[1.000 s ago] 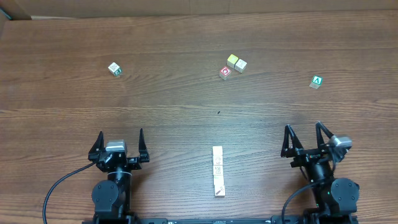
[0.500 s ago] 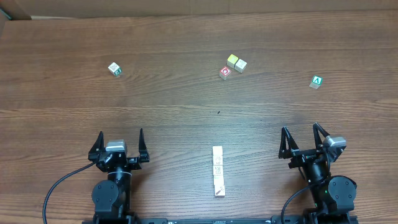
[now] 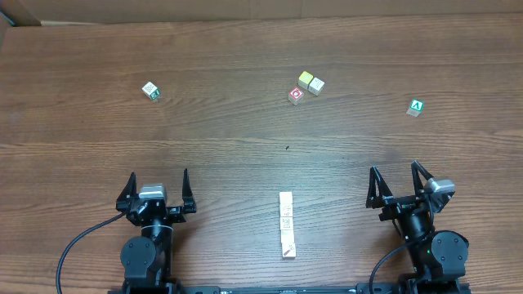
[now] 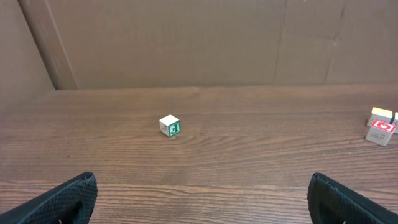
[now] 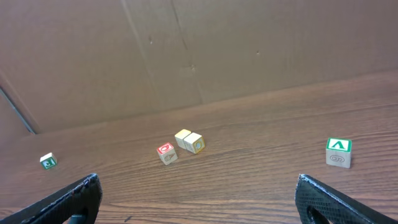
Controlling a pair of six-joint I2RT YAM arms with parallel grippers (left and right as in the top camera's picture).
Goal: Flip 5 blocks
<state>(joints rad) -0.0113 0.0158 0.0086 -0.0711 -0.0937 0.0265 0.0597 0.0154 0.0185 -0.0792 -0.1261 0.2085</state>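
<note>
The blocks [image 3: 286,224] lie end to end in a straight row of several pale cubes near the table's front edge, between my two arms. They do not show in either wrist view. My left gripper [image 3: 158,176] stands open to the left of the row, well apart from it. In the left wrist view the left gripper [image 4: 202,199] has only bare wood between its fingers. My right gripper [image 3: 395,170] is open to the right of the row, and the right wrist view shows the right gripper [image 5: 198,196] holding nothing.
Far back sit two yellowish cubes [image 3: 310,82] touching each other, with a cube with a red ringed face [image 3: 296,95] beside them. A green-marked cube [image 3: 150,90] lies far left and another green-marked cube [image 3: 417,107] far right. A cardboard wall [image 4: 199,43] backs the table.
The right gripper shifted slightly to the left between one second ago and half a second ago, then stayed still. The left arm and all cubes have not moved.
</note>
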